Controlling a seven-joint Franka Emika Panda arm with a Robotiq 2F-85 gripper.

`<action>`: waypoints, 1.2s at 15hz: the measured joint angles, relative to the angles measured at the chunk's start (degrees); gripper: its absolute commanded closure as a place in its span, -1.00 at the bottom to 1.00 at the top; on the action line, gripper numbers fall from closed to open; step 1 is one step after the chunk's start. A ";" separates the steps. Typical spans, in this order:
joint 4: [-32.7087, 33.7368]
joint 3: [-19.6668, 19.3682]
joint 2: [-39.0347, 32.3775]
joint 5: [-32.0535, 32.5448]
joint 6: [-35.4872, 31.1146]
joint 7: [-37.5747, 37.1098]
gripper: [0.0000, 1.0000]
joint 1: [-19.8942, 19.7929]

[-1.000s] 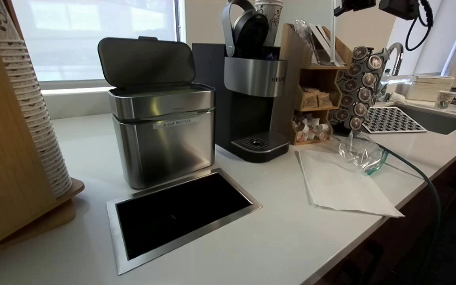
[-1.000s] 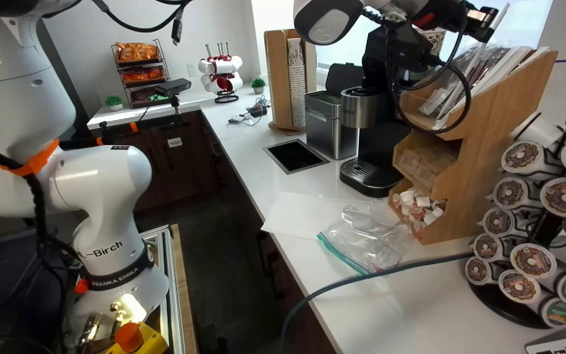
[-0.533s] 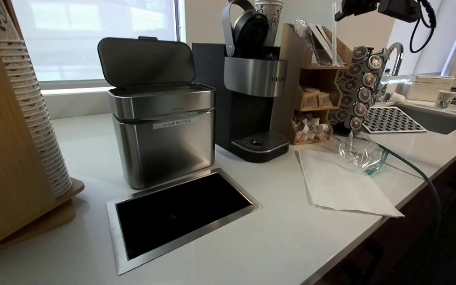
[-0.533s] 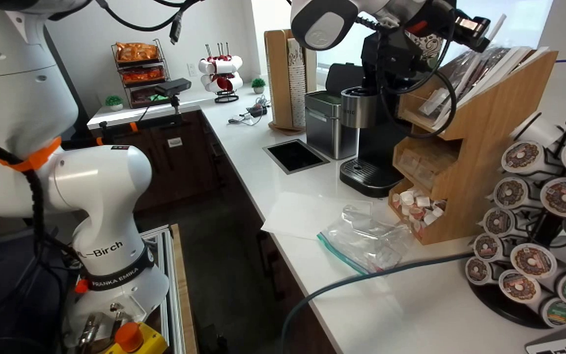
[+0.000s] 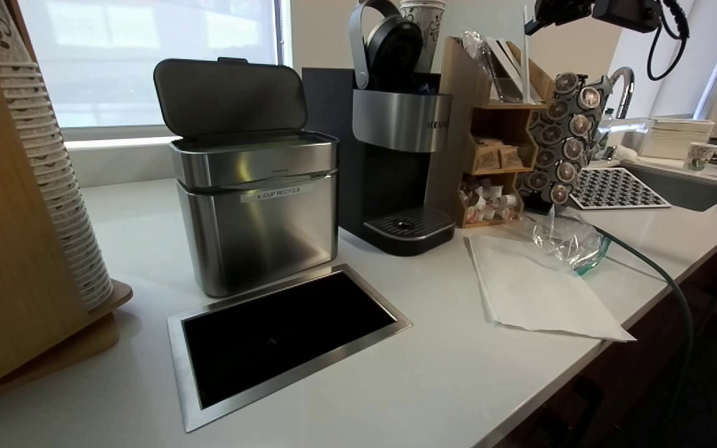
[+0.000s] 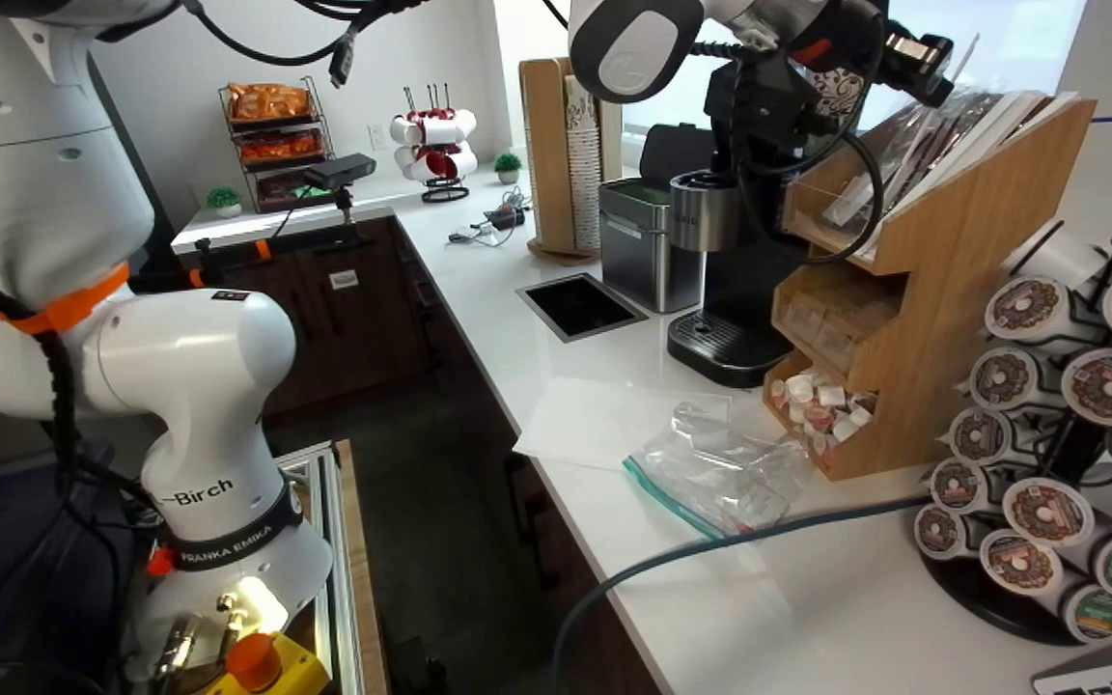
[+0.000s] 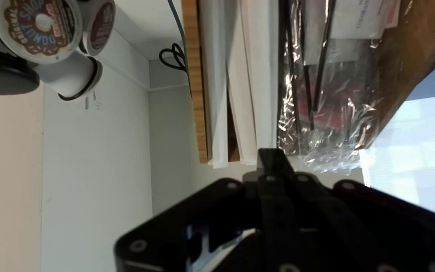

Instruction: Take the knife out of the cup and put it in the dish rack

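Knife: not identified in any view. Likeliest stand-in, by judgement: the white strip [image 5: 525,68], upright, its lower end at the top tier of the wooden organizer [image 6: 961,290], toward the back edge of the bench [image 5: 433,386]; whether inside the tier or in front cannot be told. Slender dark pieces in the clear packets [image 7: 338,87] are too unclear to name.

Gripper [image 7: 273,160]: fingertips drawn together, apparently pinching the white strip near its upper end; the contact itself is hidden.

Cup: patterned paper cups [image 5: 428,37] on the Keurig coffee maker [image 5: 402,121], back edge; no knife seen in them.

Dish rack: none identified. Sink [image 5: 707,190]: far end of the bench.

White sheets [image 6: 604,425]: front edge, one corner apparently overhanging.

Hazards, as judged:
- Slip or bend. Cause: a hold so near the top, with the lower end liable to catch on the organizer in a sideways pull.
- Dragged packets. Cause: loose plastic close beside the fingertips.
- Snag. Cause: the cable loop [image 6: 879,198] hanging below the gripper; lowering could hook it on a shelf.
- Toppled cups. Cause: a swing toward the coffee maker.
- Wrong article moved. Cause: task sentence and scene seem not to match.
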State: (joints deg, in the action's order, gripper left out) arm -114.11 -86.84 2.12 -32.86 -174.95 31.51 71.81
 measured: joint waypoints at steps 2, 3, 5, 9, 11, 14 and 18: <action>0.08 -0.13 -0.25 -0.01 0.68 -0.01 0.40 0.13; 0.07 -0.13 -0.36 -0.01 1.22 -0.01 0.30 0.14; 0.06 -0.24 -0.56 -0.01 2.16 -0.02 -0.01 0.13; 0.05 -0.31 -0.89 -0.01 2.45 -0.02 -0.63 0.13; 0.06 -0.31 -0.90 -0.01 2.46 -0.07 -0.94 0.13; 0.19 -0.33 -0.91 -0.01 2.79 -0.39 -1.00 0.08; 0.59 1.78 -1.10 2.73 4.51 -3.01 -1.00 -2.58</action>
State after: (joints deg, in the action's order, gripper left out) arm -113.53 -85.06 1.01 -30.14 -170.44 28.50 69.23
